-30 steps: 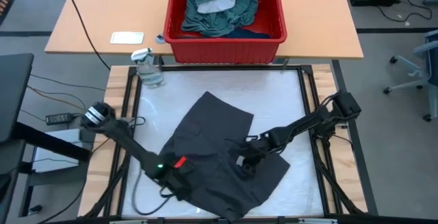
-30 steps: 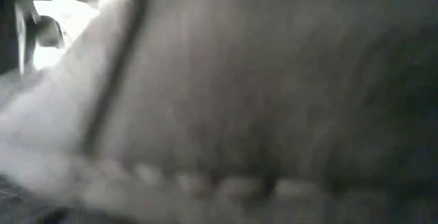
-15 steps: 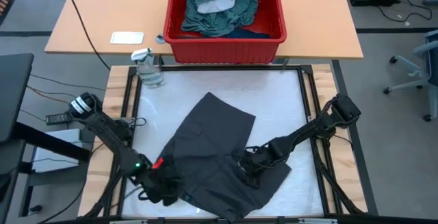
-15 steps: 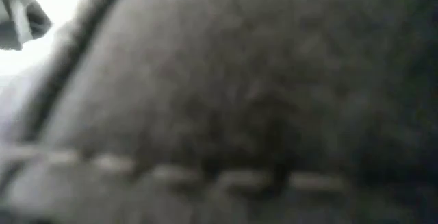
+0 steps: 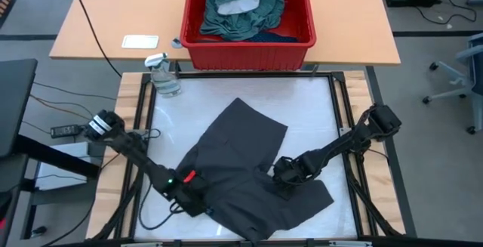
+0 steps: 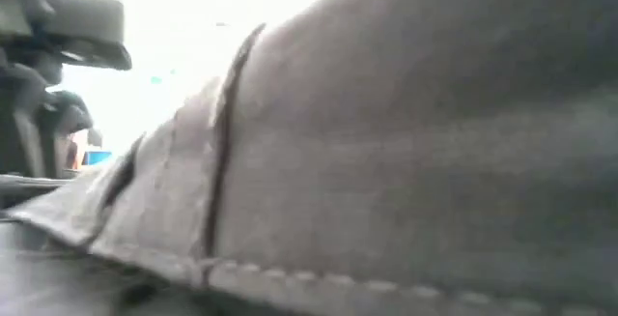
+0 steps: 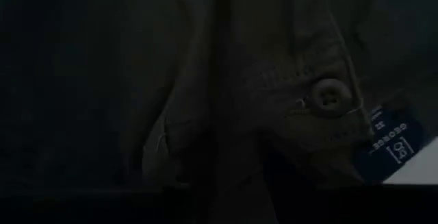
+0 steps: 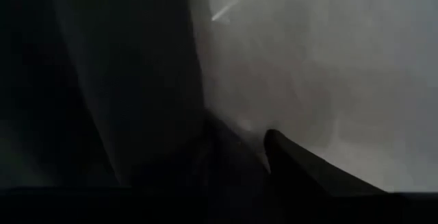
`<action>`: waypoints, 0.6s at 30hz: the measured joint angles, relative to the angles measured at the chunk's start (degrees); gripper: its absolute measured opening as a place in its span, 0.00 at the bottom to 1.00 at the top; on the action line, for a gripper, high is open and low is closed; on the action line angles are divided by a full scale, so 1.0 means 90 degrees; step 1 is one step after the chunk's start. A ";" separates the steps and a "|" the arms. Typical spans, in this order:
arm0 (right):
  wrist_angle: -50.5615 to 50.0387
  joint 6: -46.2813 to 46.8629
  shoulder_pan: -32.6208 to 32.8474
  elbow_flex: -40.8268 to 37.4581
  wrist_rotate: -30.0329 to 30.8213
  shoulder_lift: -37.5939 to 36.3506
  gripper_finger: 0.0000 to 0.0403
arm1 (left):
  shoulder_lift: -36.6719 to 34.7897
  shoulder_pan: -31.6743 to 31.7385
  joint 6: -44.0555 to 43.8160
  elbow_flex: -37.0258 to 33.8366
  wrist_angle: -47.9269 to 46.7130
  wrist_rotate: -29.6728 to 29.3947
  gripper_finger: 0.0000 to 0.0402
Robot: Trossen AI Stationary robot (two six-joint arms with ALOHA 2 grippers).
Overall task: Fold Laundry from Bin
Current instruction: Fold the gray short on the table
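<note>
The red bin (image 5: 249, 35) sits on the wooden table (image 5: 98, 20) beyond the white work mat (image 5: 302, 111), and most of the laundry is in it: a teal-green T-shirt (image 5: 241, 5) heaped on top with a white piece (image 5: 240, 7) showing. One dark grey garment (image 5: 249, 164) is out, lying rumpled and spread on the mat on the near side of the bin, so the folding itself has barely begun, I judge; this piece needs flattening and folding, and the rest of the bin is untouched. The left gripper (image 5: 192, 198) is at the garment's near-left edge and appears to be pinching the waistband fabric, though the cloth hides its fingers. The right gripper (image 5: 285, 173) presses into the cloth to the right of the left gripper, seemingly clamped on a fold. In the left wrist view a button (image 7: 328, 95) and a blue label (image 7: 393, 145) show; the label reads "GEORGE". A spray bottle (image 5: 162, 75) stands just left of the bin's near corner.
</note>
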 joint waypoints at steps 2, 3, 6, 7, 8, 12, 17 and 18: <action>0.0176 0.0200 0.0071 0.0175 -0.0082 -0.0136 0.37 | -0.0026 0.0332 0.0445 -0.0048 0.0001 0.0029 0.31; 0.0134 0.0185 0.0090 0.0265 0.0072 -0.0311 0.37 | -0.0031 0.0532 0.0719 -0.0054 -0.0122 0.0015 0.31; -0.0037 -0.0144 -0.0094 0.0472 0.0700 -0.0816 0.37 | -0.0121 0.1154 0.1525 -0.0047 -0.0477 -0.0025 0.31; -0.0210 -0.0339 -0.0199 0.0470 0.0929 -0.0918 0.37 | -0.0147 0.1391 0.1742 -0.0023 -0.0602 0.0018 0.31; -0.0489 -0.0550 -0.0330 0.0447 0.1084 -0.1003 0.37 | -0.0201 0.1631 0.1897 0.0004 -0.0720 0.0054 0.31; -0.1169 -0.1784 -0.0997 0.0429 0.1347 -0.1206 0.37 | -0.0577 0.2356 0.2088 0.0156 -0.1020 0.0384 0.31; -0.1136 -0.3353 -0.1909 0.0062 0.1656 -0.0937 0.37 | -0.1087 0.2361 0.1601 0.0469 -0.0871 0.0814 0.31; -0.1071 -0.3645 -0.2078 -0.0017 0.1727 -0.0883 0.37 | -0.1151 0.2267 0.1513 0.0500 -0.0869 0.0811 0.31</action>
